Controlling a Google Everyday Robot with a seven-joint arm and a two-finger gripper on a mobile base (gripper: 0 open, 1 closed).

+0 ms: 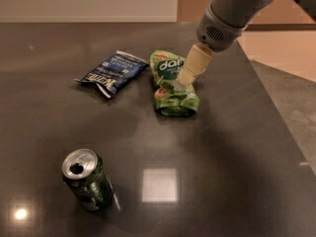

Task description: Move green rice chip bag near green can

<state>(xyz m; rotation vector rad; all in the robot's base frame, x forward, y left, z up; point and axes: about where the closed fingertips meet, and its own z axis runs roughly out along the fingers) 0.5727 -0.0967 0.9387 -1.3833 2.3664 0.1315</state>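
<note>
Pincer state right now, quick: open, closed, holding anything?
Pincer: poised at the upper right part of the green rice chip bag; open, closed or holding cannot be told.

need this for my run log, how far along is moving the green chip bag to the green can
Early. Done: the gripper is over the green rice chip bag. In hand: the reach for it or the grasp, which of the two cannot be told; the bag lies on the table beside the blue snack bag, not lifted. Left: any grasping still to do, then carry it to the near left and set it by the green can, which stands well apart.
</note>
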